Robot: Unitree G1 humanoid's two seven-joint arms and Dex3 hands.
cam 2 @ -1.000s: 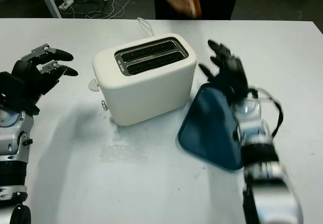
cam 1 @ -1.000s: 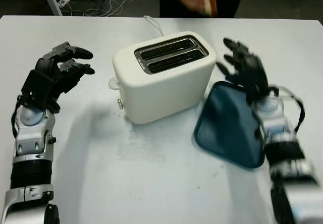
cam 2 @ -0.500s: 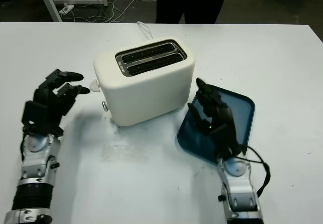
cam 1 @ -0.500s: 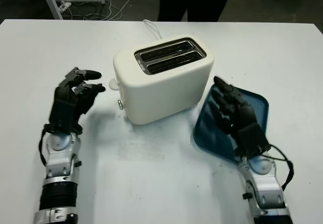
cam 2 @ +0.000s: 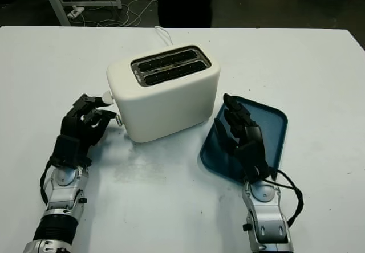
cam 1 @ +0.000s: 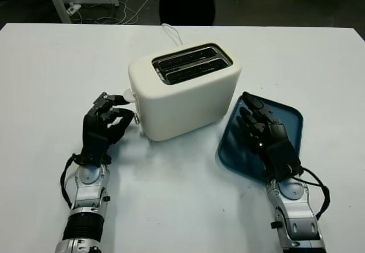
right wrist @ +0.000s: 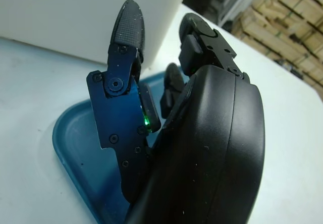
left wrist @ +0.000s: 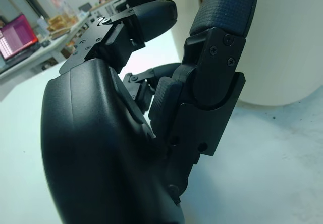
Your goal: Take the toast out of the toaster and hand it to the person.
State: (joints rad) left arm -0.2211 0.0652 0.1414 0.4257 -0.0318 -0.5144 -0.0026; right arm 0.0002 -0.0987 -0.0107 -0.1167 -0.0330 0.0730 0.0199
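At the middle of the counter (cam 1: 51,82) the toaster (cam 1: 185,88) shows bare slots, no toast visible. The left hand (cam 1: 105,125), curled and empty, sits by its lever (cam 1: 129,96), likely placed to work it; the right hand (cam 1: 263,133), open and empty, hovers over the tray (cam 1: 288,122).

Person (cam 1: 187,1) at the table's far side cut off above the legs by the frame's top edge, toaster (cam 1: 183,89) slots too dark to show contents, blue tray (cam 1: 285,129) partly covered by the right hand (cam 1: 263,138)
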